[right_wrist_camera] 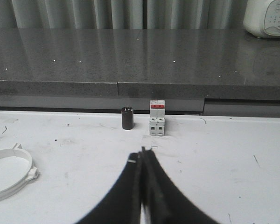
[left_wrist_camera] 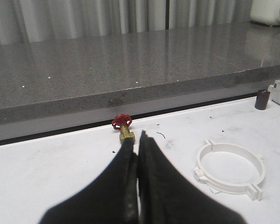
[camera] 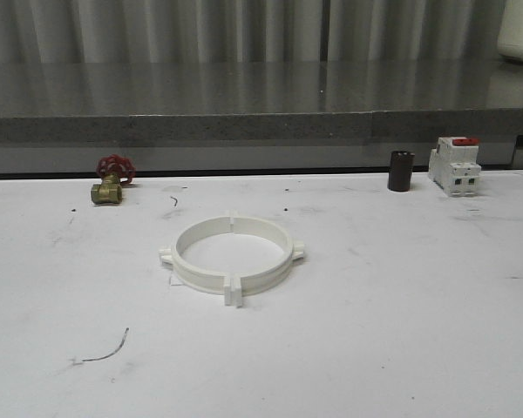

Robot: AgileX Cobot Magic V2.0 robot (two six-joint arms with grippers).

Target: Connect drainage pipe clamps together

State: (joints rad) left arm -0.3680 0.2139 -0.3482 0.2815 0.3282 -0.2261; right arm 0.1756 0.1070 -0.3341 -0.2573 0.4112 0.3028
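- Front view: we see the drainage pipe clamps (camera: 232, 258) mid-table, already meeting as a full ring, end tabs touching front and back.
- We judge them light, stiff, smooth plastic; best held across the band beside a tab.
- The left gripper (left_wrist_camera: 138, 161) and the right gripper (right_wrist_camera: 143, 161) are both clenched and empty, well apart from the ring.

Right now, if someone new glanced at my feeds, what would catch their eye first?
Most striking is the white ring of drainage pipe clamps, the two halves already meeting end to end, lying flat mid-table. Next, colour at the table's far edge: a brass valve with a red handwheel on the left, and a dark cylinder beside a red-topped breaker on the right. In the wrist views, the left gripper and right gripper are both shut and empty.
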